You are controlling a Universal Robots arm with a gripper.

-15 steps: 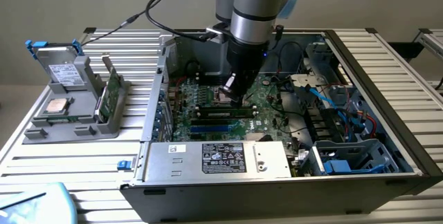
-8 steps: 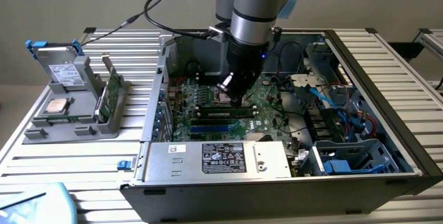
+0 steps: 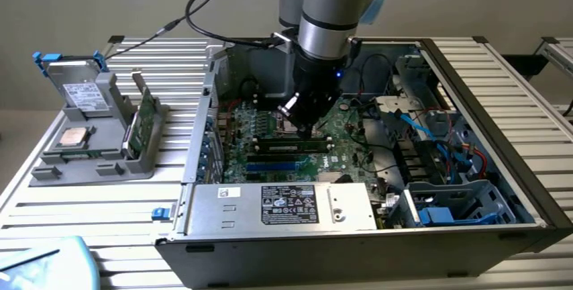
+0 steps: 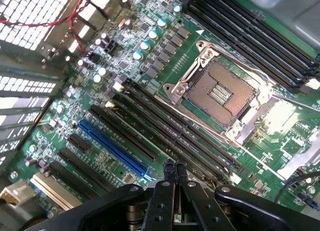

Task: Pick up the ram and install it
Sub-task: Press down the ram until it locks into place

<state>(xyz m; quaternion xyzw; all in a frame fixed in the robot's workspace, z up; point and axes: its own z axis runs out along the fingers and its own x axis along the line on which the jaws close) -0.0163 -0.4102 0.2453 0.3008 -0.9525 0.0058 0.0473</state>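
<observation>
We see the arm [image 3: 333,8] entering from above in the exterior view, its silver-grey wrist segments stacked nearly vertically with a slight lean toward the exterior view's left. A black cable [image 3: 204,9] loops from the upper links toward the wrist. Below the wrist, the dark end effector [image 3: 307,127] points straight downward; a small blue indicator light [image 3: 337,74] glows on its housing. In the wrist view, we see the end effector [image 4: 174,167] from behind: two black perforated fingers [image 4: 163,191] run side by side, their tips pressed together with no gap, flanked by curved black linkage arms [image 4: 105,206].
</observation>
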